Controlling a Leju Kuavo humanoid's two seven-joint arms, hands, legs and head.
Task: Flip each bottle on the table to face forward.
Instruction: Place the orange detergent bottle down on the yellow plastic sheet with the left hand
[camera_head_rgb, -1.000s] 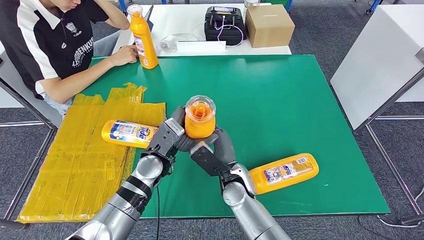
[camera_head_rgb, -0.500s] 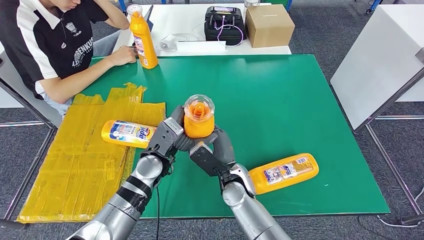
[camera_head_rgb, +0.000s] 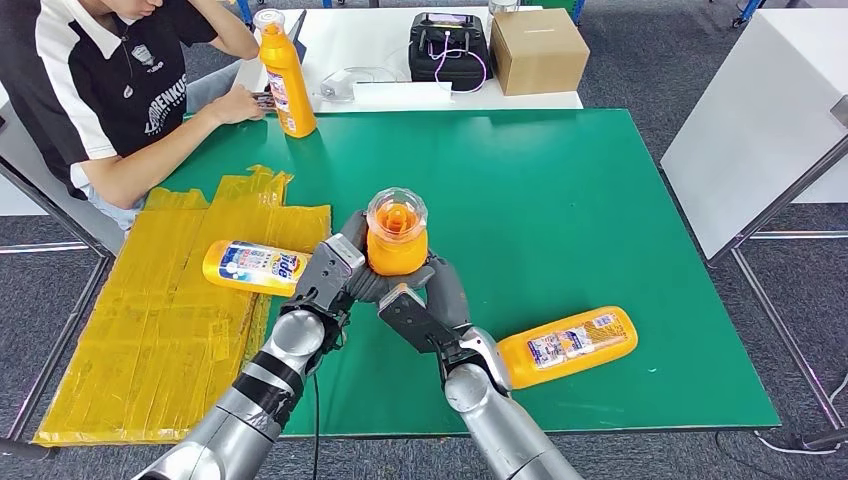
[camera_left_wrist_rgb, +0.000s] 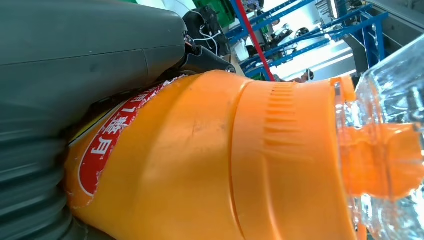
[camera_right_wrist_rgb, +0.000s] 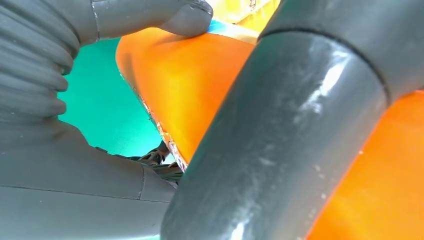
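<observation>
Both robot hands, left robot hand (camera_head_rgb: 335, 272) and right robot hand (camera_head_rgb: 425, 300), clasp one upright bottle (camera_head_rgb: 397, 238) above the green table (camera_head_rgb: 560, 200); the left wrist view adds its red label (camera_left_wrist_rgb: 107, 145); two bottles lie flat (camera_head_rgb: 255, 266), (camera_head_rgb: 567, 346).

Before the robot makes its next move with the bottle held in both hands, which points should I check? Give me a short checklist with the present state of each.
1. Left hand grips the held bottle: ok.
2. Right hand grips it from the other side: ok.
3. Clear cap on, pointing up toward the head camera: ok.
4. Front label faces forward: cannot tell; a red label shows in the left wrist view.
5. Green table bare ahead of the hands for setting it down: ok.
6. Lying bottles, left bottle and right bottle, apart from the hands: right one lies close beside the right forearm, contact cannot tell.
</observation>
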